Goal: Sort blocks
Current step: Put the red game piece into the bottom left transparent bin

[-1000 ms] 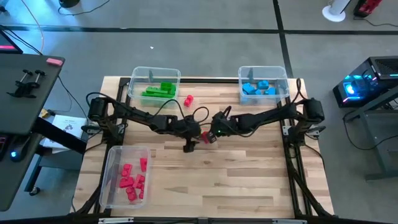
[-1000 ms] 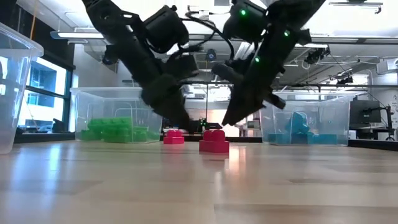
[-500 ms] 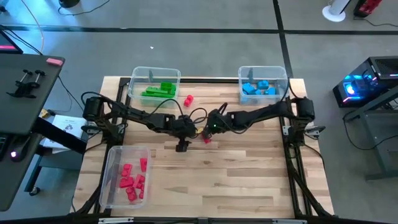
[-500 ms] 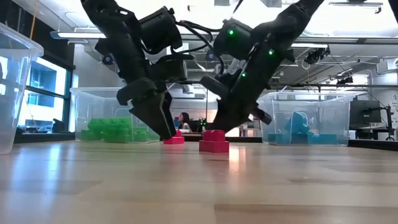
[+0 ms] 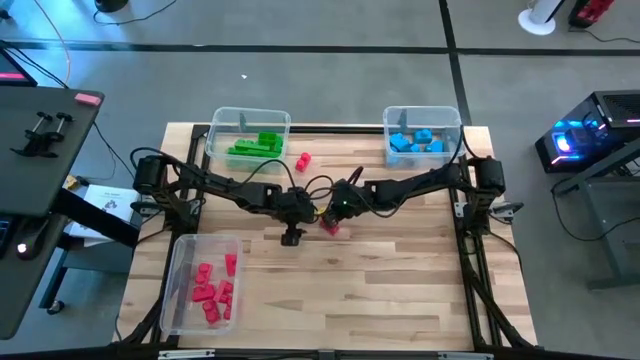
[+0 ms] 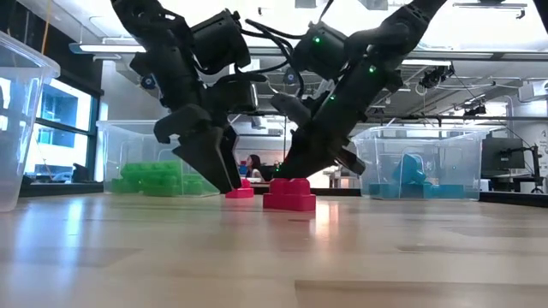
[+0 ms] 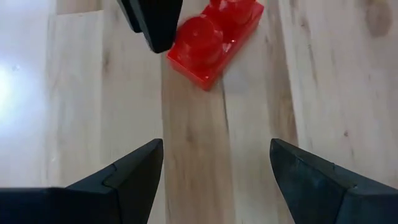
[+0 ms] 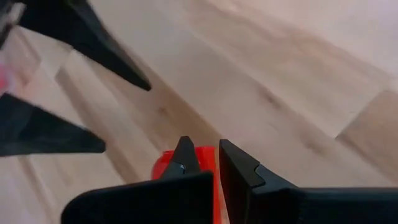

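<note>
A red two-stud block [image 5: 331,228] lies flat on the table's middle, also seen in the low view [image 6: 289,196] and the left wrist view [image 7: 216,35]. My right gripper [image 5: 331,217] stands over it, fingers shut [image 8: 205,154]. My left gripper [image 5: 292,236] hangs open just left of that block, which lies beyond its spread fingers [image 7: 214,149]. A second red block [image 5: 303,160] rests farther back, near the green bin. My right gripper meets the red block at one end [image 7: 186,38] with its shut fingertips [image 7: 155,28]. They slant down from the table's right. The block stays flat on the wood [image 8: 166,167], partly hidden under the fingers.
The clear bin with green blocks [image 5: 250,142] sits at the far left, and the bin with blue blocks [image 5: 424,137] at the far right. A bin with red blocks [image 5: 206,281] stands at the near left. Bare wood lies near and right of the grippers.
My left gripper has drawn back from the red block toward the table's left. My right gripper has shifted left onto the block. The block has turned about on the table and shows a wider side in the low view.
</note>
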You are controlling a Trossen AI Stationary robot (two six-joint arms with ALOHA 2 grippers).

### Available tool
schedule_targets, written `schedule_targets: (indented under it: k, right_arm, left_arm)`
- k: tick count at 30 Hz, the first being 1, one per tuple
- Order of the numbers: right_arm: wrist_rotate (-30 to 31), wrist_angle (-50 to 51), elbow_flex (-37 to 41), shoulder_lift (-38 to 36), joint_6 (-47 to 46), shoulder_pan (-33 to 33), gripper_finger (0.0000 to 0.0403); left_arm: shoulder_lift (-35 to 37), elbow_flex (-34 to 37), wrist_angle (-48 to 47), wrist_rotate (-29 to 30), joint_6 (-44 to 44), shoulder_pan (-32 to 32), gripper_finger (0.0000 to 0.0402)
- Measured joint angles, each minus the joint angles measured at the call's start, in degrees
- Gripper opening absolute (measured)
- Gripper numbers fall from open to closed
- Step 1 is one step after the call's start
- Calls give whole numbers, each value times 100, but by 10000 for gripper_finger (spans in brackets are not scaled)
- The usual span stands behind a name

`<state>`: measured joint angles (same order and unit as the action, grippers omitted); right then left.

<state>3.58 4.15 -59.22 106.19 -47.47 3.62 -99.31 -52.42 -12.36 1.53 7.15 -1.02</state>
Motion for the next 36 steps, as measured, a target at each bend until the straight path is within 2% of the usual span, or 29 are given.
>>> schedule_targets:
  k: [6,11,14,18,23,27,32,36]
  right_arm:
    - [-554,-152,2,0,36,-29,0]
    - [-1059,-696,4,0,309,-146,0]
    - [-1107,-612,8,-121,509,-194,0]
    - [-763,57,9,-800,926,-177,0]
    - [-113,1577,7,-2081,1338,-93,0]
    - [219,2548,4,-3088,1138,-61,0]
    - [637,2736,4,-3892,714,-168,0]
    - [1014,2671,4,-4119,549,-327,0]
  left_arm:
    - [0,0,-8,-233,238,0,282]
    - [0,0,4,-240,353,0,282]
    - [0,0,46,-240,357,0,282]
    - [0,0,470,-253,367,9,282]
    - [-120,-2,1426,-299,719,31,282]
    - [-384,-11,1876,-755,751,-14,282]
    - [-744,-11,2375,-978,755,-15,282]
    - [-1093,-21,2637,-987,760,-41,282]
